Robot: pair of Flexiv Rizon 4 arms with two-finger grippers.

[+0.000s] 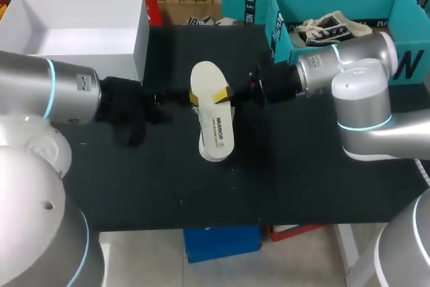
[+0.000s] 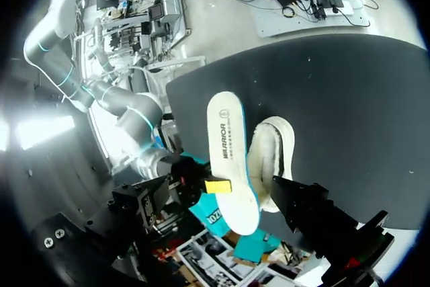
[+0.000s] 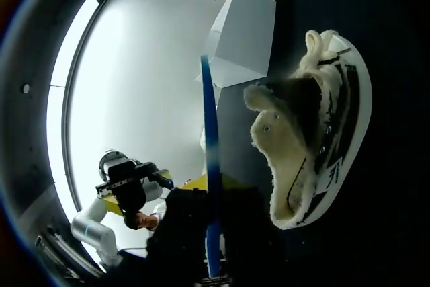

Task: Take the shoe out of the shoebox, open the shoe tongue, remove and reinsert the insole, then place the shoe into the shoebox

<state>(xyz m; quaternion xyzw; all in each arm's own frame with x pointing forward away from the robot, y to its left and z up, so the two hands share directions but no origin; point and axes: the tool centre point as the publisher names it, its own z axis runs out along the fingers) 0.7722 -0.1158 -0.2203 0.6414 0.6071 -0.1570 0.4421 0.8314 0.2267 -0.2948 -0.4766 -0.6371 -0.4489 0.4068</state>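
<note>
**Insole out of shoe, held by right gripper**

At mid-desk (image 1: 302, 186), the white, blue-rimmed insole (image 1: 213, 126) is clamped in the right gripper (image 1: 223, 96), with a yellow tip pressed on its printed face. The fleece-lined shoe (image 3: 306, 132) stands upright on the desk just beside the insole, outside the shoebox. The left gripper (image 1: 190, 99) is at the insole's opposite edge, close to the shoe. It is open and holds nothing. Farther back at the left, the white shoebox (image 1: 140, 45) sits open.
</note>
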